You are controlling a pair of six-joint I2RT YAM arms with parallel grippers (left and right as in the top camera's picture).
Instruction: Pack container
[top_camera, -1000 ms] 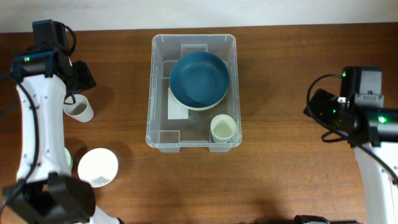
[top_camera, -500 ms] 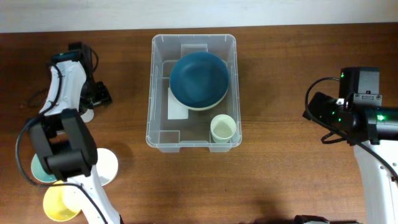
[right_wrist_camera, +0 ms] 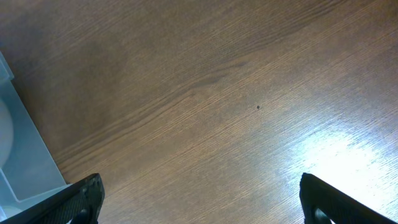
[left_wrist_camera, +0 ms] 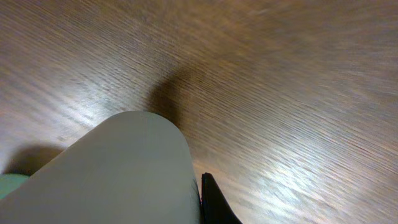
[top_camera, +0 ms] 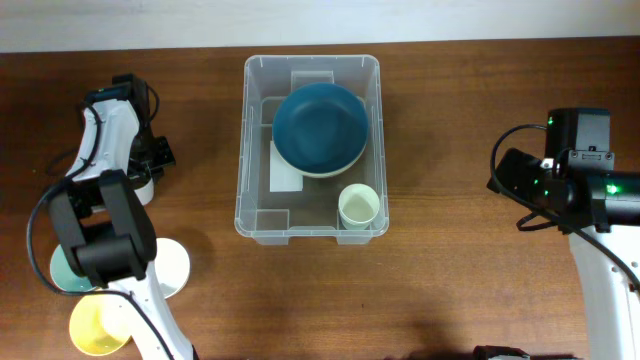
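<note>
My left end effector (top_camera: 150, 160) was shut tight on the thin edge of the cup (left_wrist_camera: 124, 174), well apart from the container (top_camera: 243, 150) in the middle of the desk (top_camera: 450, 100), so the cup could slip out and tip over if I lifted too fast.

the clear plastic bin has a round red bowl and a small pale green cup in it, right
Not quite. The round bowl in the clear rectangular plastic bin is dark blue, not red, as the overhead view shows. The small pale green cup is in the bin with it.
</note>
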